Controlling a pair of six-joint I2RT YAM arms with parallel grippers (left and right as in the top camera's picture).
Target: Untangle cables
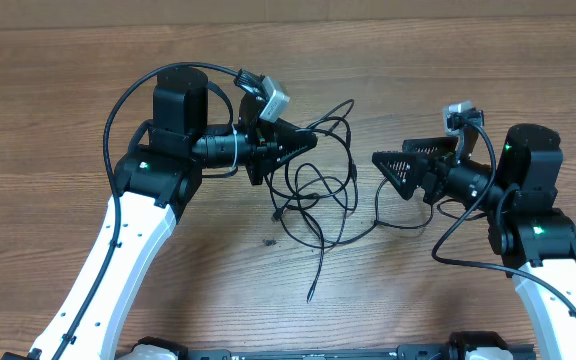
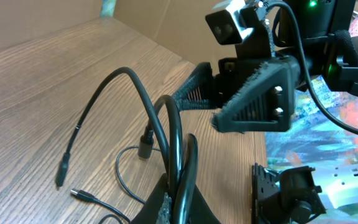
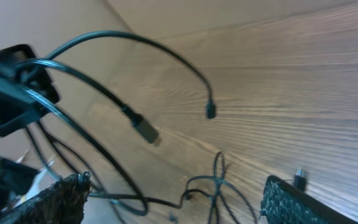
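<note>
The cables (image 1: 320, 188) are thin black cords in a loose tangle at the middle of the wooden table. One loose end (image 1: 311, 294) trails toward the front. My left gripper (image 1: 303, 140) reaches in from the left and is shut on a couple of cable strands (image 2: 178, 149), lifting them off the table. My right gripper (image 1: 393, 165) is open just right of the tangle, facing the left gripper. In the right wrist view the raised cables (image 3: 166, 53) arc ahead of the open fingers (image 3: 179, 205), and thin loops lie between them. A plug (image 3: 145, 130) hangs in mid-air.
The wooden table (image 1: 68, 100) stretches to both sides. A cardboard wall runs along the back edge (image 1: 288, 10). The two arm bases stand at the front left and front right. The right gripper (image 2: 253, 102) shows at the upper right of the left wrist view.
</note>
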